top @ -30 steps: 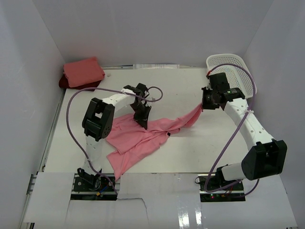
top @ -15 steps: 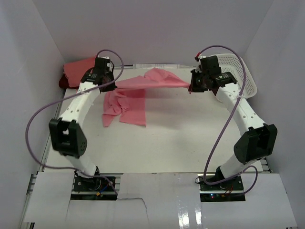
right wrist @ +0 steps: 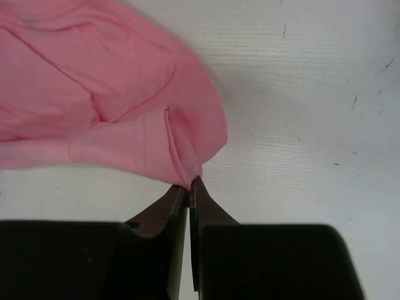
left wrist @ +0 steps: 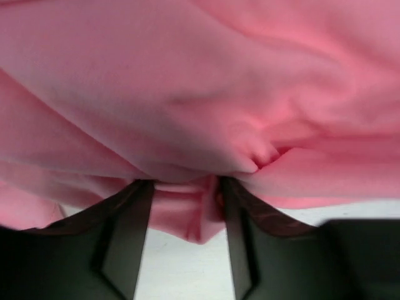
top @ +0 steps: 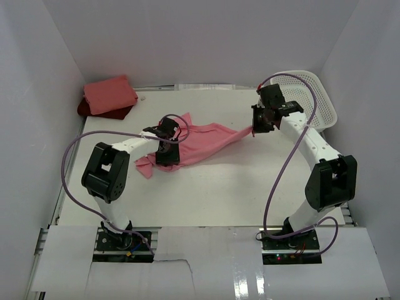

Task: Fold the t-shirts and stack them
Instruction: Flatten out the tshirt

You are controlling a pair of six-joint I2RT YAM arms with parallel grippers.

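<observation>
A rose pink t-shirt (top: 203, 142) lies crumpled across the middle of the table, stretched toward the right. My left gripper (top: 167, 150) sits on its left part. In the left wrist view the jaws of the left gripper (left wrist: 184, 200) stand apart, with a loose fold of the pink t-shirt (left wrist: 187, 94) hanging between them. My right gripper (top: 255, 129) is shut on the shirt's right tip. The right wrist view shows the right gripper (right wrist: 189, 182) pinching the cloth (right wrist: 94, 106) well above the table. A folded salmon pink t-shirt (top: 110, 94) rests on a dark red one (top: 94, 111) at the back left.
A white mesh basket (top: 315, 94) stands tilted at the back right, just behind my right arm. White walls close in the table on the left, back and right. Purple cables loop off both arms.
My left arm brought its part of the pink shirt down from the back of the table toward the middle, and it now rests on the surface. My left jaws have opened. The right gripper still holds its tip.
</observation>
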